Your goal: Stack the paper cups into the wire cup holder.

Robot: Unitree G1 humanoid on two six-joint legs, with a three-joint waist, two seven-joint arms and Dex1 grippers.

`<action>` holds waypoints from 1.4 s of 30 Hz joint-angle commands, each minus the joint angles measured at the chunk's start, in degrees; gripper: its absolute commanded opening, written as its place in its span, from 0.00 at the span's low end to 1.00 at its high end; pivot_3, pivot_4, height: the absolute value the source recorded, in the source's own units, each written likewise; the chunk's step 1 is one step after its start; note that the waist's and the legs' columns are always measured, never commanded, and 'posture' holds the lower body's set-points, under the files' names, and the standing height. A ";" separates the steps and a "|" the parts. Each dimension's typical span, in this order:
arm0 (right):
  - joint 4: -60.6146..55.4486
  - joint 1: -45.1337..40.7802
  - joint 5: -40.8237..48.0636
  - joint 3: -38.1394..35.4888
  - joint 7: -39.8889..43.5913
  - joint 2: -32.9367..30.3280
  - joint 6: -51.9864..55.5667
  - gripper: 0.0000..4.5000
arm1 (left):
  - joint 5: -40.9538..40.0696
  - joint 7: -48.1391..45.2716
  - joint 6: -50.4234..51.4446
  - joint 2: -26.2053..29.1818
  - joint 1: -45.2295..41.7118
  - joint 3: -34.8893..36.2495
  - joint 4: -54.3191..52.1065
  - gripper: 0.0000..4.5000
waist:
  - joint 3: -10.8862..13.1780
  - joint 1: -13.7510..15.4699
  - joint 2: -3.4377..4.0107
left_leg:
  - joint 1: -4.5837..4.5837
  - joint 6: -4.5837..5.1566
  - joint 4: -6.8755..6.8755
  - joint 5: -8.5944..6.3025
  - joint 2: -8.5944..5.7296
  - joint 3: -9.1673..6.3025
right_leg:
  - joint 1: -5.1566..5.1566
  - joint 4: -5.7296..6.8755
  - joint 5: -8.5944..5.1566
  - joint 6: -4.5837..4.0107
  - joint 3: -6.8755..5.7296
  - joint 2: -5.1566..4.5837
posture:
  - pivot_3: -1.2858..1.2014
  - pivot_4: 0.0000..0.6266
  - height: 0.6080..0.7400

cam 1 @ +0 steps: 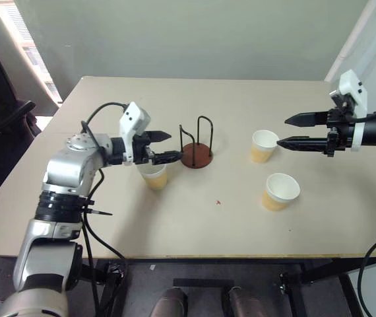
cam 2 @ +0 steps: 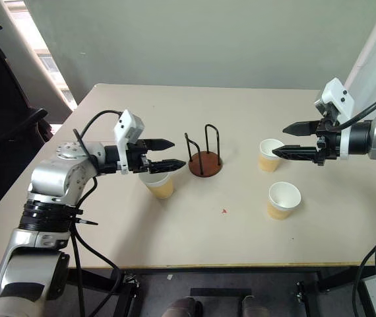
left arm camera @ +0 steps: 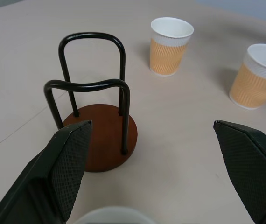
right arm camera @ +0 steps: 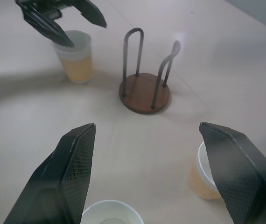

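beige desk (cam 1: 194, 224): empty wire cup holder (cam 1: 196, 156) mid. left hand (cam 1: 163, 146) wide open, empty, above one paper cup (cam 1: 154, 176); right hand (cam 1: 292, 131) part open, empty, near two cups (cam 1: 264, 146).

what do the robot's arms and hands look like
Both arms are silver-grey metal with black ribbed joint bands and loose black cables looping alongside. Each wrist carries a white boxy camera housing. The left hand and right hand each have two long black fingers tapering to points, with a fine cross-hatched texture on the inner pads.
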 commanded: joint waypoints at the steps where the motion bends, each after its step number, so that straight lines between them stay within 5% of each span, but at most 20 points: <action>1: -2.55 0.03 1.43 -2.50 0.01 -1.57 0.44 0.81 | 1.55 1.95 -1.95 -1.95 -2.80 -0.08 1.64 1.00 | 0.00 0.14 0.00 | 0.00 0.00 0.00 0.01 -0.01 0.00 | 0.01 0.00 -0.01 0.02 0.01 0.00 | 0.52 0.24 1.00; 38: -4.97 1.74 4.18 -3.48 -2.95 -1.84 1.48 0.81 | 11.01 13.41 -12.10 -22.64 -14.36 -2.57 25.26 1.00 | 0.02 0.78 -0.03 | -0.04 -0.08 0.41 0.17 -0.06 0.10 | 0.23 -0.11 0.07 0.48 0.07 -0.02 | 0.52 0.24 1.00; 42: -5.49 1.91 4.67 -3.68 -3.42 -1.79 1.85 0.82 | 10.59 12.17 -12.17 -23.23 -13.85 -2.65 25.00 0.78 | 0.02 0.79 -0.04 | -0.03 -0.07 0.44 0.17 -0.07 0.13 | 0.24 -0.11 0.06 0.51 0.09 -0.02 | 0.52 0.24 1.00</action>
